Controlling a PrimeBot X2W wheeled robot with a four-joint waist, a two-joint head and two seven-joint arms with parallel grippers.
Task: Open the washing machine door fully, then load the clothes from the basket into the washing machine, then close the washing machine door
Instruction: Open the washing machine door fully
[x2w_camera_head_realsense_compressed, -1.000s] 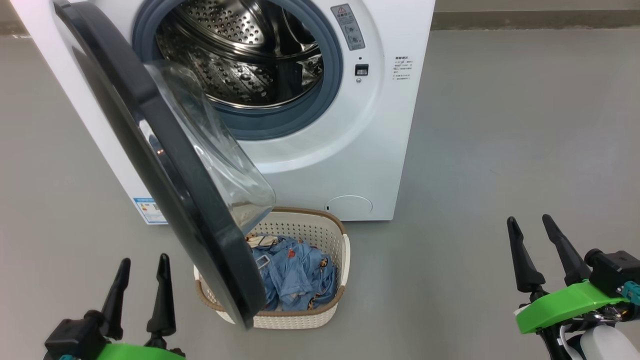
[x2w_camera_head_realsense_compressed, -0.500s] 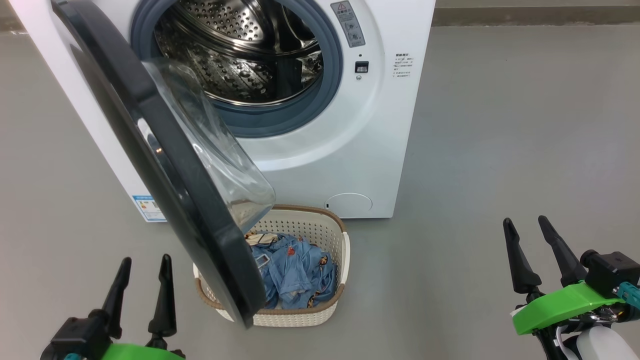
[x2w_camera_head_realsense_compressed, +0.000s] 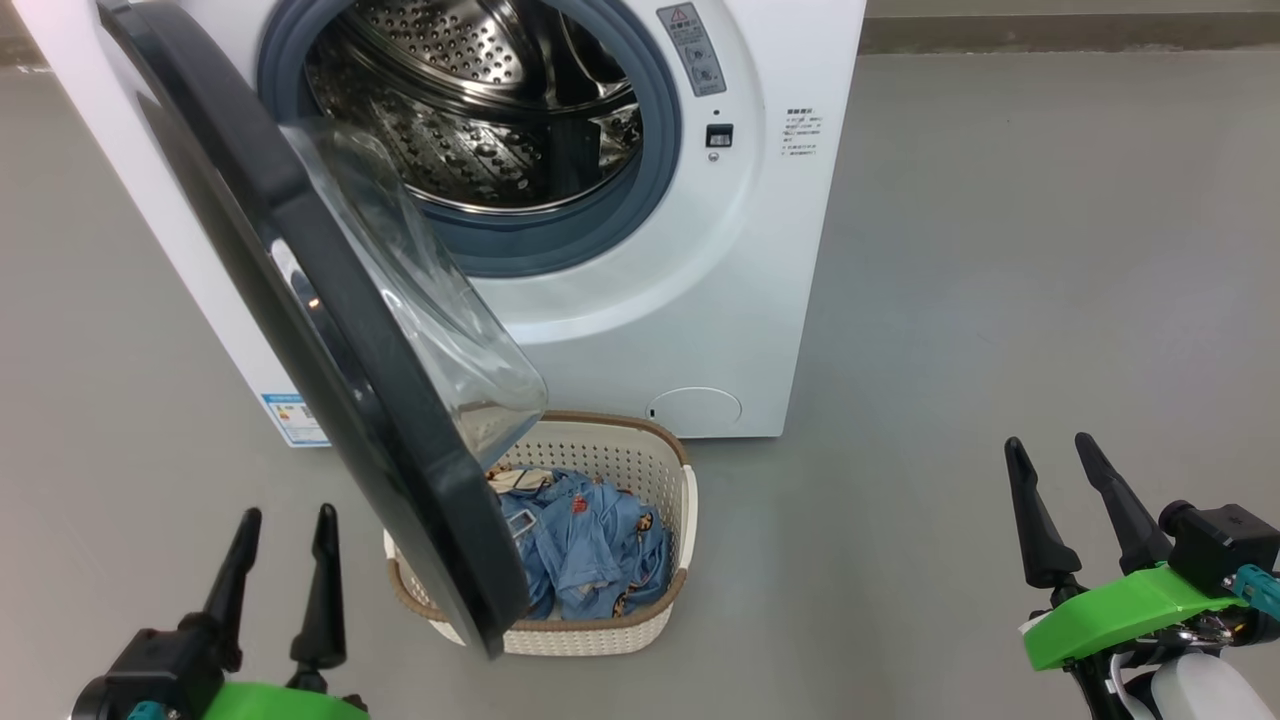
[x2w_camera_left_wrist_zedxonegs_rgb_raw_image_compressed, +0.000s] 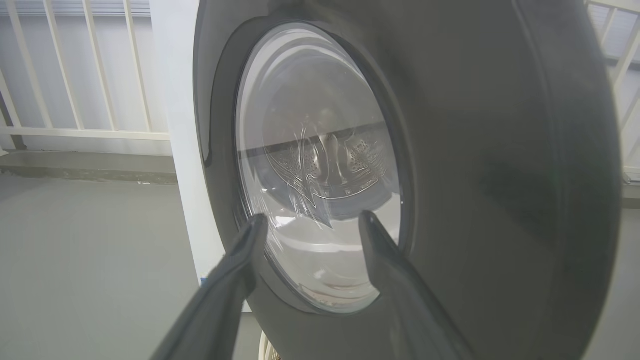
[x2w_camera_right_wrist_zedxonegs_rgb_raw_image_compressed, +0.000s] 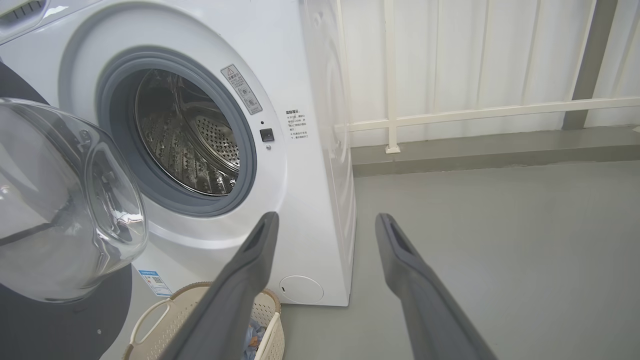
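A: Washing machine door (x2w_camera_head_realsense_compressed: 390, 430)?

B: Swung out on its left hinge, standing roughly edge-on to the head camera. The opening is fully exposed. The clear glass bowl (x2w_camera_head_realsense_compressed: 430, 320) bulges off the door's inner face toward the machine.

A: And the washing machine (x2w_camera_head_realsense_compressed: 700, 300) itself?

B: A white front-loader at top centre of the head view. The steel drum (x2w_camera_head_realsense_compressed: 480, 110) is bare inside, ringed by the grey-blue gasket (x2w_camera_head_realsense_compressed: 560, 235). There is a blue label sticker (x2w_camera_head_realsense_compressed: 290, 418) at the lower left front corner and a round service flap (x2w_camera_head_realsense_compressed: 695, 410) at the lower right.

A: Basket?

B: The cream basket (x2w_camera_head_realsense_compressed: 640, 450) with its brown rim sits on the floor, right against the machine's front. In the head view the door's lower edge covers the basket's left side. The clothes (x2w_camera_head_realsense_compressed: 590, 545), light blue with orange prints, lie heaped inside it.

A: Left gripper (x2w_camera_head_realsense_compressed: 288, 512)?

B: Low left in the head view, fingers spread wide, nothing between them. It sits left of the door's lower edge and apart from it. Its wrist camera looks at the door's glossy outer face and window.

A: Right gripper (x2w_camera_head_realsense_compressed: 1048, 443)?

B: Low right, well apart from the basket and the machine, over the bare grey floor (x2w_camera_head_realsense_compressed: 1000, 250). Its fingers are spread wide and empty. Its wrist camera takes in the machine's front and a white railing (x2w_camera_right_wrist_zedxonegs_rgb_raw_image_compressed: 450, 112) behind.
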